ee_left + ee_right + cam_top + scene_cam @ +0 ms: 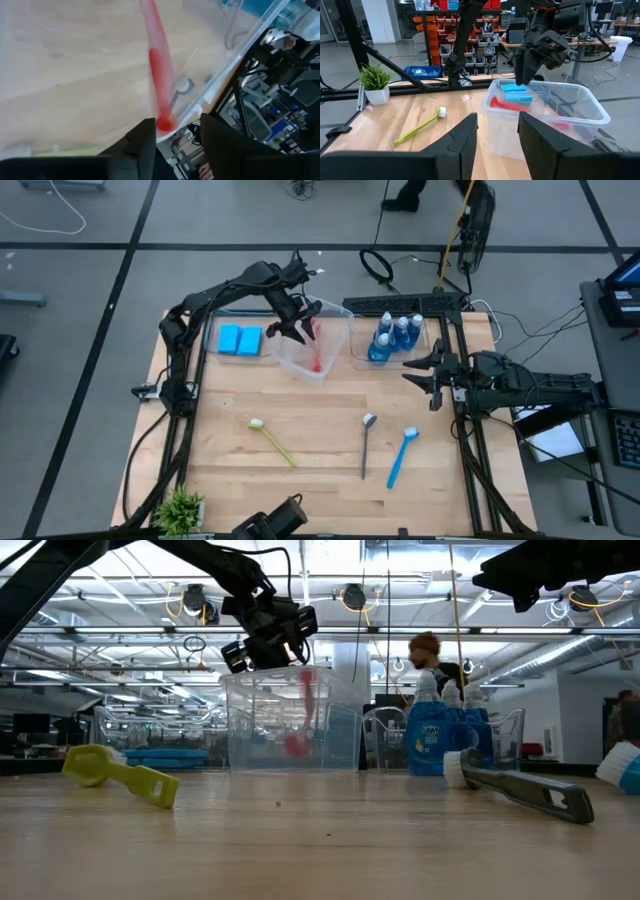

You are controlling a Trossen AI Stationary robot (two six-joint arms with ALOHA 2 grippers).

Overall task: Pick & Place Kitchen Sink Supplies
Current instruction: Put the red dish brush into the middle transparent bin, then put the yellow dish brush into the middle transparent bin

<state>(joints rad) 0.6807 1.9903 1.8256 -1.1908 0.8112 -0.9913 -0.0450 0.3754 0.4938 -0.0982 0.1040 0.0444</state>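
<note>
High view count: four blue bottles (397,333) in the right-hand bin (430,352), two blue sponges (240,340) in the left one (215,330), one red brush (317,345) in the middle bin (340,330). On the desk (320,405) lie one yellow brush (272,441), one grey brush and one blue brush (400,457). Bottle labels aren't readable. Left hand (292,328) hangs over the middle bin, fingers apart, nothing clamped. Right hand (425,375) waits near the bottles, fingers apart too.

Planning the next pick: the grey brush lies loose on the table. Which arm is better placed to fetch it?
Likely right: the right gripper hovers open beside the bottle bin, closer to the grey brush, while the left gripper is over the middle bin with the red brush.
</note>
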